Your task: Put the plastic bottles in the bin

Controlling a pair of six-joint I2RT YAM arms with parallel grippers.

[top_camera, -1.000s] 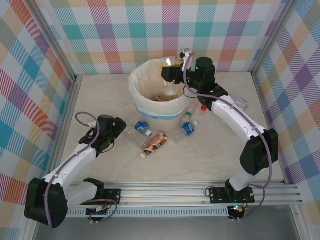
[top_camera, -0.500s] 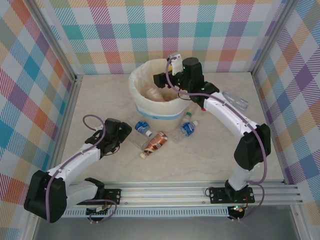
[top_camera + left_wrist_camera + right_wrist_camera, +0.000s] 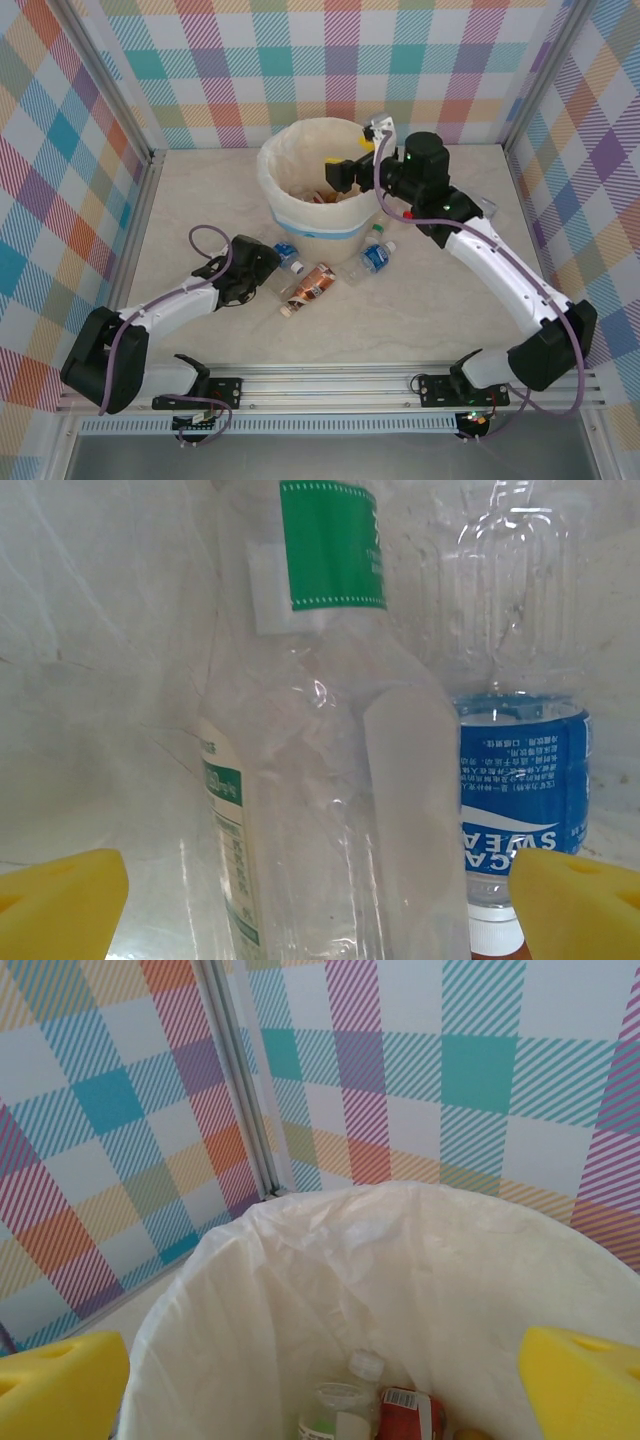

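The right fingers [image 3: 338,170] have just sprung wide open over the bin [image 3: 300,228]. The bottle they carried a sec ago is gone, so we judge it dropped in. In the right wrist view they hold nothing, and at least 2 bottles [image 3: 345,1400] lie at the bottom of the liner. The left arm has slid fwd across the tabletop [image 3: 430,320]. The left fingers [image 3: 262,272] gape wide, yellow pads [image 3: 60,900] either side of a green-label bottle [image 3: 330,730], not gripping it. Next to it is a blue-label bottle [image 3: 522,780] reading "SWEA", w/ the rest cut off. More bottles wait near the bin, incl. a brown-label bottle [image 3: 312,285].
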